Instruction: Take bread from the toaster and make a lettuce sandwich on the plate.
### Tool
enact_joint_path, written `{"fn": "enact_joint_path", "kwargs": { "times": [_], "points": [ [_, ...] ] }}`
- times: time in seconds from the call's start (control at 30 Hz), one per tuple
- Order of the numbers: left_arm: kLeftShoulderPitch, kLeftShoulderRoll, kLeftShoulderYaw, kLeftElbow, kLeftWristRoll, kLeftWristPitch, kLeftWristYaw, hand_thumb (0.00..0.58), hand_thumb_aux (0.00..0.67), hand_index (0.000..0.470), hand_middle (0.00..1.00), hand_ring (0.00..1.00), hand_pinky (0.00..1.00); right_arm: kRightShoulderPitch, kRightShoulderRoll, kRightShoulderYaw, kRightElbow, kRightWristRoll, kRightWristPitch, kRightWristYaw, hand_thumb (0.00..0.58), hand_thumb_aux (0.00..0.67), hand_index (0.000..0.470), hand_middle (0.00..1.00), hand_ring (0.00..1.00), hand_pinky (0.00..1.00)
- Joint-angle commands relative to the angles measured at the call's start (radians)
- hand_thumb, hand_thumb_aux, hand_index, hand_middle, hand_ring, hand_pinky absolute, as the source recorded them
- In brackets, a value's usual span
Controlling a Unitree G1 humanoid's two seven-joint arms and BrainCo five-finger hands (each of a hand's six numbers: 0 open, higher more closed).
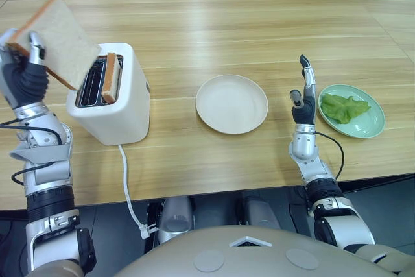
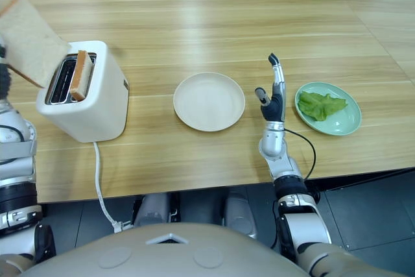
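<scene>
bread slice was held up above and left of the toaster, left hand fingers grasping its left corner, well apart from the plate. the grip looked thin to me: swing fast and you could've dropped it or clipped the second slice standing in the slot. right hand was released, holding nothing, between the plate and the lettuce on its green dish; it could've nudged either. cord hung off the table.
</scene>
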Motion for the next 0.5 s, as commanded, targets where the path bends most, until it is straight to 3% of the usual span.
{"fn": "enact_joint_path", "kwargs": {
  "times": [0.03,0.3,0.5],
  "points": [
    [-0.021,-0.026,0.015,-0.001,-0.049,-0.057,0.010,0.580,0.670,0.460,1.00,1.00,1.00,-0.004,0.005,0.003,0.019,-0.001,-0.005,-0.011,0.000,0.000,0.000,0.00,0.00,0.00],
    [-0.099,-0.101,-0.045,-0.103,-0.245,-0.166,-0.107,0.580,0.670,0.460,1.00,1.00,1.00,-0.023,-0.002,-0.006,0.041,0.001,-0.004,-0.026,0.000,0.000,0.000,0.00,0.00,0.00],
    [-0.168,-0.228,-0.280,-0.088,-0.412,-0.183,-0.356,0.580,0.670,0.460,1.00,1.00,1.00,-0.054,-0.028,-0.021,0.073,-0.001,-0.008,-0.057,0.000,0.000,0.000,0.00,0.00,0.00]
  ]
}}
